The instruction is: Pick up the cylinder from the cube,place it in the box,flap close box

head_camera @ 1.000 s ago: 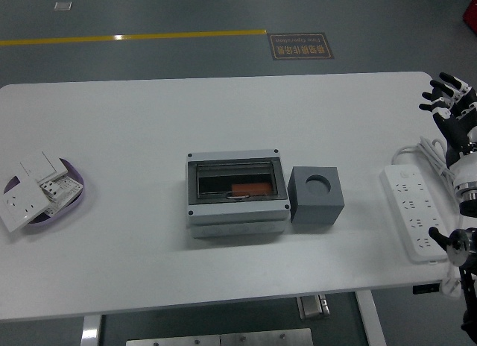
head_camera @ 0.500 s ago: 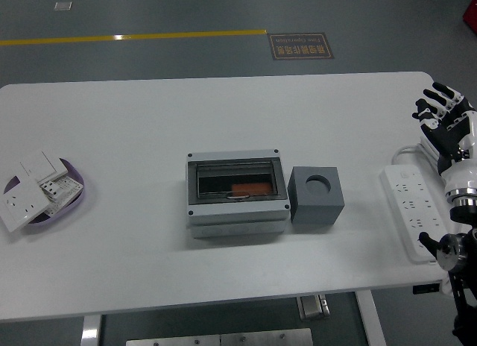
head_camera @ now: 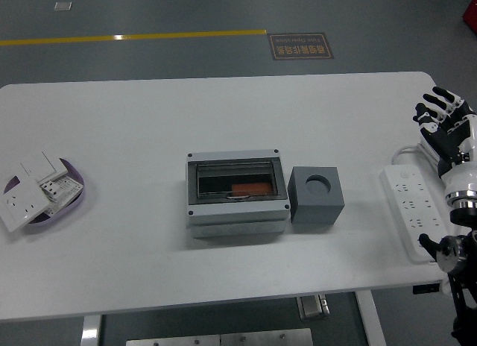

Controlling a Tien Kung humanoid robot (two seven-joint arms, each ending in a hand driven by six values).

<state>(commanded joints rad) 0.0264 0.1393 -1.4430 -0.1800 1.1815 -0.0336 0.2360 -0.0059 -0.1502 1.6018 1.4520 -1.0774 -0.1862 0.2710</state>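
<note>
Right side of the picture first: the right robot hand (head_camera: pixel 445 122) is raised above the far right end of the tabletop (head_camera: pixel 134 137), fingers spread and slightly bent, nothing in its grasp. Its black and white forearm runs down the right edge of the view. No left arm shows anywhere.

Dead centre sits the box (head_camera: pixel 236 193), a grey case with a see-through lid lying flat and closed over it. Through that lid there's an orange shape (head_camera: pixel 250 189) in the right half of the dark interior; whether that is the cylinder, the picture is too small to tell. Just beside the box on its right, close enough that any gap is hard to make out, stands the cube (head_camera: pixel 318 194), dark grey, with a round hole in its top face. The hole looks vacant, only pale bottom showing.

Well apart from these, under and in front of the raised hand, a white power strip (head_camera: pixel 412 211) lies along the right edge, its cord looping toward the far corner. Over on the left edge, a purple dish (head_camera: pixel 74 200) carries several white wall switches and sockets (head_camera: pixel 30 189), piled loosely and overhanging its rim.

Beyond the tabletop, a yellow floor line (head_camera: pixel 134 37) crosses the grey floor.
</note>
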